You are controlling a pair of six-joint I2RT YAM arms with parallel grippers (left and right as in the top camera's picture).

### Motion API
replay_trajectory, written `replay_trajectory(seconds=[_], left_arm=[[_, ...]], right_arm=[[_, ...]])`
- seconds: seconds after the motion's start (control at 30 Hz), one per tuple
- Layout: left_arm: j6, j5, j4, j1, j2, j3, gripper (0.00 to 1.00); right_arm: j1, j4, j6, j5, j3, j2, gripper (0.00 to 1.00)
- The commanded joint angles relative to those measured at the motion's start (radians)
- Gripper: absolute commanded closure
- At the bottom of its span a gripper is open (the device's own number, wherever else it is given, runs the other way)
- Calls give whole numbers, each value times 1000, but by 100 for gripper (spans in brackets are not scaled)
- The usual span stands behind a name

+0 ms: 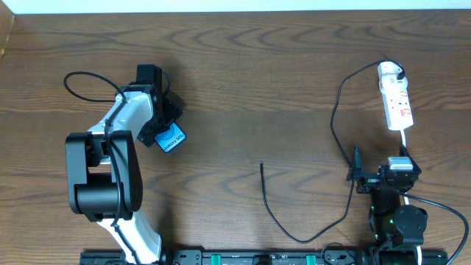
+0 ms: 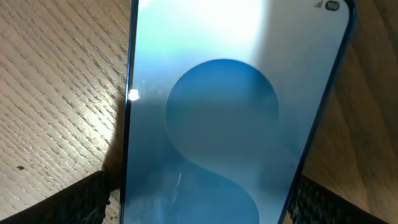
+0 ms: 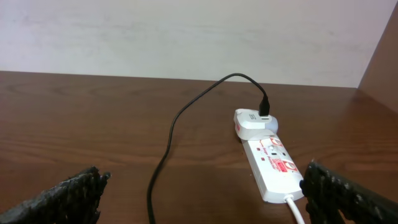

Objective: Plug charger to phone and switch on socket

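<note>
The phone (image 1: 172, 139) lies flat on the table at the left, and its blue screen (image 2: 224, 112) fills the left wrist view. My left gripper (image 1: 158, 118) (image 2: 202, 199) is open and straddles the phone's width. A strip of wood shows between the left finger (image 2: 62, 202) and the phone's edge. The socket (image 1: 397, 103) (image 3: 273, 165) lies at the far right with the charger's white adapter (image 1: 388, 71) (image 3: 254, 123) plugged into its far end. The black charger cable (image 1: 335, 110) (image 3: 180, 118) runs toward me and ends at a free tip (image 1: 262, 165). My right gripper (image 1: 379, 171) (image 3: 202, 199) is open and empty, just short of the socket.
The socket's white lead (image 1: 406, 140) runs back past my right arm. A black robot cable loops (image 1: 81, 81) behind my left arm. A rail (image 1: 250, 258) runs along the table's near edge, and a pale wall (image 3: 186, 37) stands behind its far edge.
</note>
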Motion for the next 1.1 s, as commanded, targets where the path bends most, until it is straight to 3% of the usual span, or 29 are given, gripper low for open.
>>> replay_trajectory(seconds=[0.0, 1.07], left_arm=[[-20, 24, -10, 9, 23, -8, 10], [-21, 136, -22, 41, 114, -8, 10]], right_arm=[[0, -3, -13, -2, -2, -6, 1], [0, -3, -12, -2, -2, -6, 1]])
